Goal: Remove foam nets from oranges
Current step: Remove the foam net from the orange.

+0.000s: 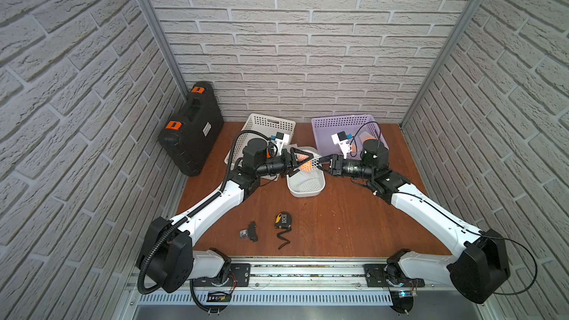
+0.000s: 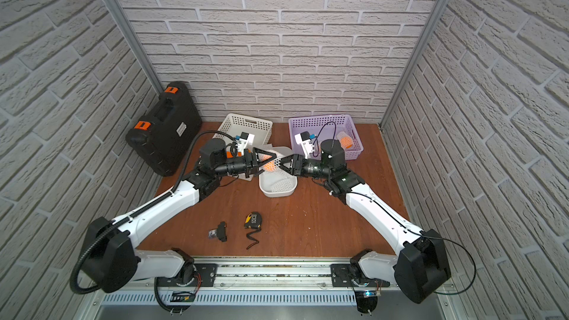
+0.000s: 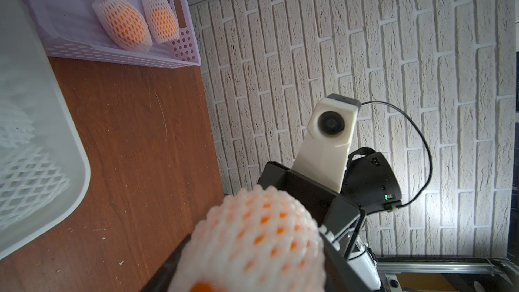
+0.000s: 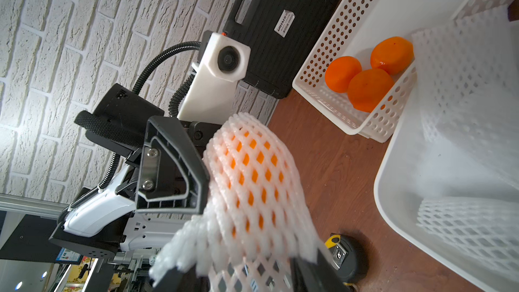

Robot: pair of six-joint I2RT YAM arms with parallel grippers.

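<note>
Netted orange [image 4: 252, 175] held in the air between both grippers, over the tub [image 1: 308, 193].
The left gripper [image 1: 304, 163] is clamped across the fruit, and the right gripper [image 1: 321, 161] is still part open around the net's loose end. Three bare oranges [image 4: 368, 88] lie in the white basket [image 4: 337, 23], far left; two netted ones [image 3: 126, 23] lie in the purple basket [image 3: 185, 49], far right.

The orange [image 1: 305, 166] shows only as specks through its net [image 4: 252, 181]. In the left wrist view both are blurred and cut by the frame, hiding most of the left gripper [image 2: 268, 164], so I can't judge its grip. The right gripper [image 4: 241, 276] is a blur at the frame's edge. The tub [image 3: 84, 169] is cropped. A black thing [image 1: 252, 231] beside the tape [image 1: 283, 221] is too small to name.
</note>
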